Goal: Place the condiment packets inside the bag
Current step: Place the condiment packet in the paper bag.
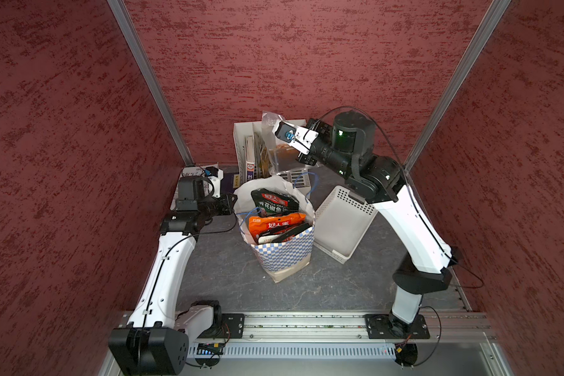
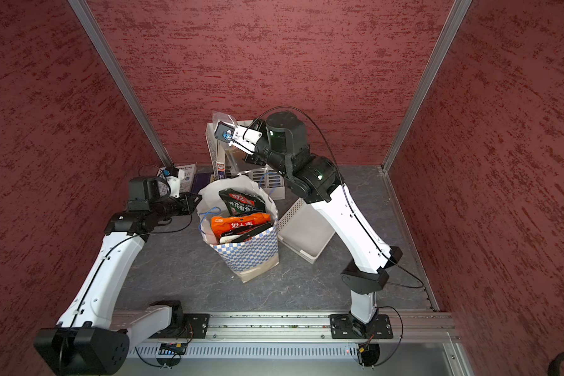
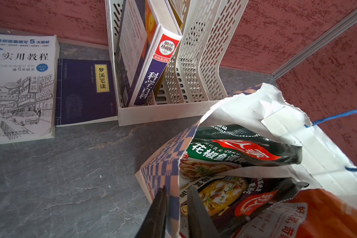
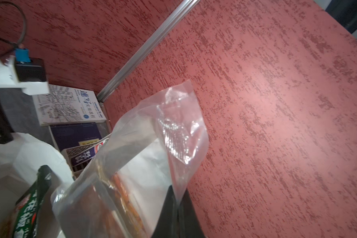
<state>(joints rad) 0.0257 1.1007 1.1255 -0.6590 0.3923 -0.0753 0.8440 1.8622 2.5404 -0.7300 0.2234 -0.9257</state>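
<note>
So the bag (image 1: 284, 257) is standing upright around the middle of the tabletop (image 1: 225, 276), mouth open. Several condiment packets (image 1: 275, 215) are already stuffed in it, a black-green one sticking up behind an orange one.

The left arm comes up from the front edge, bends at the elbow and runs roughly level to the bag's left rim. In the wrist view, the left gripper (image 3: 176, 187) has one finger outside the checked wall and one inside, with only a narrow gap. Honestly can't tell if it's really pinching the paper.

The right arm is folded up high, with its wrist pointed toward the back edge over the file rack (image 1: 241, 143). The right gripper (image 4: 178, 191) is clamped on the edge of a clear pouch (image 1: 280, 156) with orange-brown stuff inside, dangling in the air above the rack, not in the bag.

The white basket (image 1: 342, 221) is sitting upright just beside the bag on its right.
</note>
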